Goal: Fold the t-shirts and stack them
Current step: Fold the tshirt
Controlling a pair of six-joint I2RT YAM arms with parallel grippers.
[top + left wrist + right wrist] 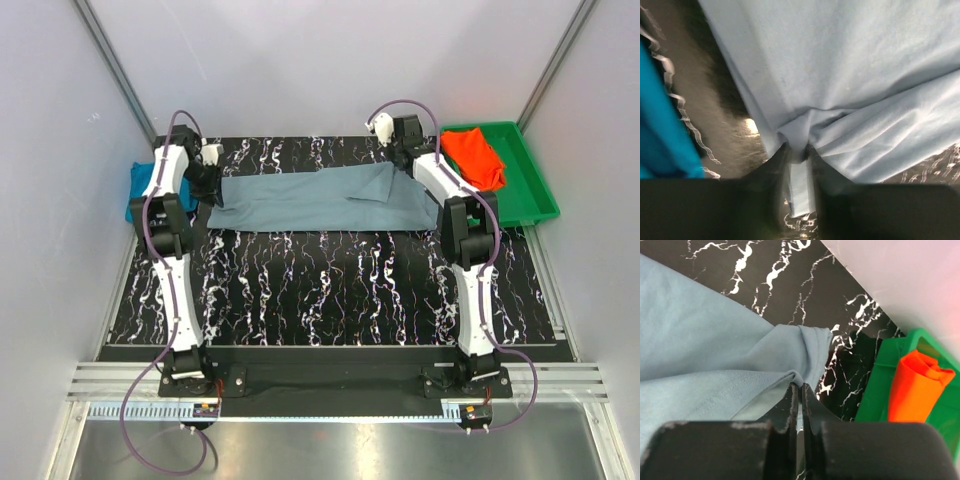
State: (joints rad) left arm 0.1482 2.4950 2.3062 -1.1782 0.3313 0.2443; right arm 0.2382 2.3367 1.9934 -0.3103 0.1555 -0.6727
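1. the grey-blue t-shirt (310, 200) lies spread in a long band across the far half of the black marbled table (330, 300), reaching from one arm to the other.
2. part of its right half is folded over, so a diagonal edge shows there.
3. the left gripper (799, 154) is at the shirt's left end. its fingers (776, 167) stand a little apart with a bunched strip of the cloth between them. the wrist view is too blurred to tell whether they press on it.
4. the cloth gathers in pleats toward that point.
5. the right gripper (800, 387) is at the shirt's right end. its fingers are together and clamped on a small pinch of the hem, some way above the table.
6. the teal t-shirt (138, 190) lies in a compact bundle at the table's left edge, just beside the left gripper and apart from the grey-blue cloth.
7. the orange-red t-shirt (475, 157) sits crumpled in the green tray (530, 195), which stands at the far right corner, beside the right arm.
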